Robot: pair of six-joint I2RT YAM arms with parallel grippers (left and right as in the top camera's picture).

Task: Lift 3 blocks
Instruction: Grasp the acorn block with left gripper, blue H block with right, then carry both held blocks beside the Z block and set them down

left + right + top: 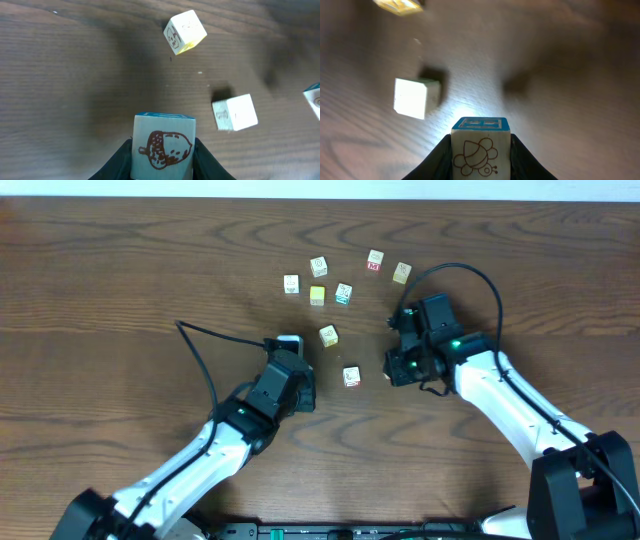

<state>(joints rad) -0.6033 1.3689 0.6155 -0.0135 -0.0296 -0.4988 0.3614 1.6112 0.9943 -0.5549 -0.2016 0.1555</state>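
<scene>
Left claw closed on acorn block, right claw closed on bee block; side faces pinched. Red-marked block seen on counter, between arms. Blocks judged light, rigid, smooth-faced wood; opposite flat faces to be gripped squarely, twist-out risked otherwise.

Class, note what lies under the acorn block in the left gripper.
Wooden table shows around the acorn block, which the left gripper clamps. The spot beneath is covered by block and fingers, but the block is held clear of the table.
</scene>
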